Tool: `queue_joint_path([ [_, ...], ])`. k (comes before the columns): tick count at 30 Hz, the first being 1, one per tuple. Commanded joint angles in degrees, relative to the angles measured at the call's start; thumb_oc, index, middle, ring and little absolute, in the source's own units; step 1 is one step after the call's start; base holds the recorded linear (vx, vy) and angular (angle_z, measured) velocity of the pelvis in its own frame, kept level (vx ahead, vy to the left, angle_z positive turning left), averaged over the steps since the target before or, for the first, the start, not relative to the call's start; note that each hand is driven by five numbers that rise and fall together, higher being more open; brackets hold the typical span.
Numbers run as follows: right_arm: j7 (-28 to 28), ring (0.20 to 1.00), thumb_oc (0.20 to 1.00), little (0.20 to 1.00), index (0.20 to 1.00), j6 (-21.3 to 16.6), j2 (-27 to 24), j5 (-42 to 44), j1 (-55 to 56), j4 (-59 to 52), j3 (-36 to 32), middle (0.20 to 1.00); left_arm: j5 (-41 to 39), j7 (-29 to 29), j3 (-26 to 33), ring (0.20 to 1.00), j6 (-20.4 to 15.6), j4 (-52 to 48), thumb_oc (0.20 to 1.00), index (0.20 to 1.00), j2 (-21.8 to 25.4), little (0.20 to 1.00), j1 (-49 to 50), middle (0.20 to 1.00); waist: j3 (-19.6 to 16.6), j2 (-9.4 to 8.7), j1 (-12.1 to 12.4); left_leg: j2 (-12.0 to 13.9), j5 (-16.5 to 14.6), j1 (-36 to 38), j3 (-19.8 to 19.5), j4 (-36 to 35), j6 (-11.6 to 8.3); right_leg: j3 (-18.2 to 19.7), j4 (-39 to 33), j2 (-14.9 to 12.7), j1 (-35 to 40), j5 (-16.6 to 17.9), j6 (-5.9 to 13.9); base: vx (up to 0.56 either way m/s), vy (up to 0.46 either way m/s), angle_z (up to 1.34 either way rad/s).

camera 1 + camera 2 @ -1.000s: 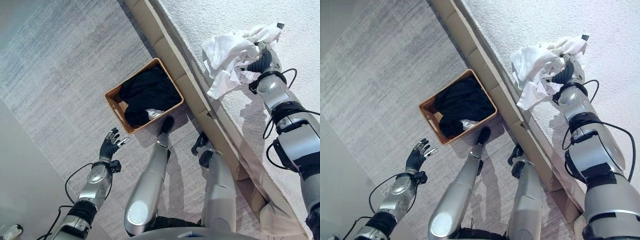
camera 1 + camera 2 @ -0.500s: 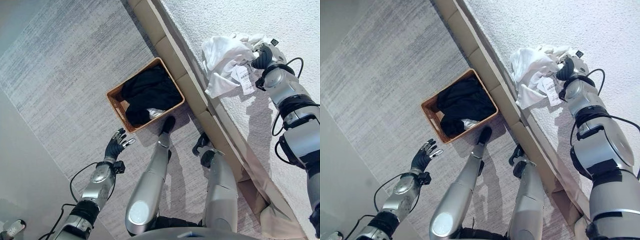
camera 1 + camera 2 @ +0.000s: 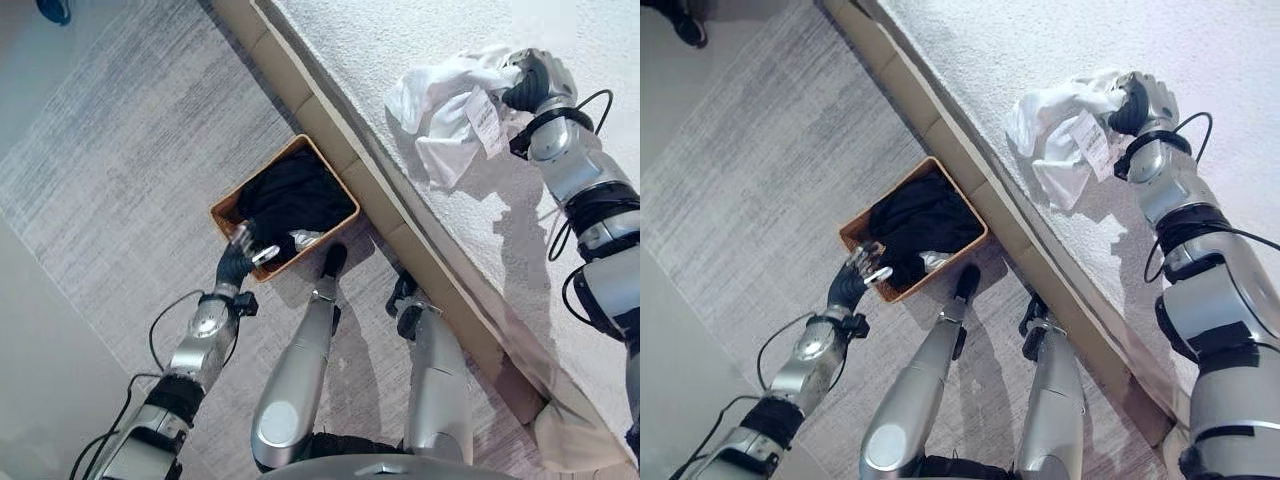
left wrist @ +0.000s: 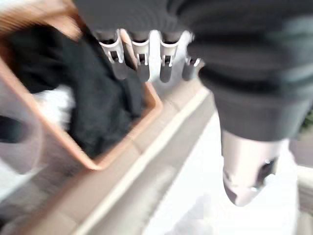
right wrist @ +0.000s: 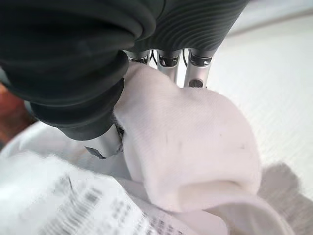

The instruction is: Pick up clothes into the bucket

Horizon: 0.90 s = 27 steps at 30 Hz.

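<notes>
Right hand (image 3: 1137,98) curled round a bunched fold of the white garment (image 3: 1060,130), thumb and fingers pinching cloth up on the white bed (image 3: 400,40). Rest of the garment trailing loose below the grip, paper tag (image 3: 483,118) hanging free. Left hand (image 3: 243,258) with fingers relaxed and straight, holding nothing, poised at the near rim of the wicker basket (image 3: 228,205) on the carpet (image 3: 120,150), dark clothes (image 3: 295,195) already inside.

Likely trouble: thin pinch slipping on the swing over, or the trailing cloth snagging on the bed's tan edge (image 3: 330,130) and dropping short of the basket.

Against 1 s ago: left hand moved from open carpet up to the basket rim; right hand tighter in on the bundle, tag now showing
</notes>
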Motion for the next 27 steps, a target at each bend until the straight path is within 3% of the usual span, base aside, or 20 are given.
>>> queue_joint_path([
  [1,-2.80,0.200,0.200,0.200,0.200,-3.27,-4.93,2.78,-0.62,-8.47,-0.63,0.200,2.21,1.44,-0.14,1.000,-3.92,-5.46,1.000,1.000,3.25,1.000,-1.03,1.000,-0.73,-2.07,-3.71,2.42,-3.26,3.52,1.84,1.30,0.43,4.56,-3.66,-1.29,7.46,0.92,5.63,0.01,0.064,-0.38],
  [4,-2.42,0.200,0.200,0.200,0.200,-3.87,-5.29,4.65,0.62,-11.33,-1.47,0.200,3.55,1.90,-0.61,1.000,-4.20,-7.27,1.000,1.000,4.39,1.000,-3.54,1.000,-0.73,-2.74,-4.89,2.79,-4.19,6.08,2.93,1.69,0.54,5.64,-4.10,-0.84,9.57,1.12,5.77,0.01,0.048,-0.37],
  [9,1.03,0.200,0.200,0.200,0.200,-5.48,-6.53,9.01,2.41,-17.33,-1.61,0.200,5.36,1.93,-0.40,1.000,-4.45,-10.16,1.000,1.000,6.46,1.000,-7.07,1.000,-1.10,-5.33,-7.03,4.30,-6.73,13.89,6.49,2.06,0.90,9.10,-7.78,1.33,16.70,2.49,6.20,0.07,0.046,-0.52],
  [12,5.12,0.200,0.200,0.200,0.200,-6.69,-8.72,13.28,5.57,-24.57,-1.86,0.200,10.70,2.91,-0.53,1.000,-3.69,-10.49,1.000,1.000,8.06,1.000,-8.88,1.000,-4.88,-6.85,-8.57,5.26,-8.31,18.85,8.41,1.28,0.89,11.18,-10.80,2.81,21.03,2.85,6.51,0.15,-0.007,-0.45],
  [15,7.04,0.200,0.200,0.200,0.200,-7.07,-9.74,15.94,7.58,-28.25,-2.74,0.200,15.22,4.09,-0.78,1.000,-2.73,-10.33,1.000,1.000,8.88,1.000,-10.13,1.000,-7.00,-7.13,-9.16,5.53,-8.40,20.76,9.14,0.26,0.83,11.69,-12.52,3.08,22.68,3.26,6.69,0.12,-0.011,-0.32],
  [16,9.25,0.200,0.200,0.200,0.200,-6.96,-11.52,17.94,9.25,-31.86,-3.09,0.200,22.19,5.54,-0.45,1.000,-1.17,-11.33,1.000,1.000,10.37,1.000,-11.25,1.000,-9.10,-7.17,-9.86,5.59,-8.63,22.79,9.73,-0.97,0.72,11.94,-14.10,3.51,24.52,3.34,6.73,0.12,-0.018,-0.19],
  [19,12.96,0.200,0.200,0.200,0.200,-6.95,-12.28,23.02,11.24,-36.57,-2.94,0.200,27.72,6.61,-1.42,1.000,0.11,-10.30,1.000,1.000,9.90,1.000,-13.19,1.000,-11.83,-7.19,-10.58,6.02,-8.55,25.65,10.75,-3.20,0.59,12.24,-16.14,3.99,26.98,3.72,6.97,0.12,-0.005,-0.21],
  [27,19.45,0.200,0.200,0.200,0.200,-6.42,-12.85,33.22,18.00,-45.85,-4.67,0.200,29.44,5.25,-5.14,1.000,1.11,-10.25,1.000,1.000,6.34,1.000,-16.69,1.000,-17.19,-7.08,-12.00,6.23,-7.97,29.98,10.71,-7.38,0.27,10.60,-18.82,3.85,31.71,3.67,7.12,0.08,-0.014,-0.05],
])
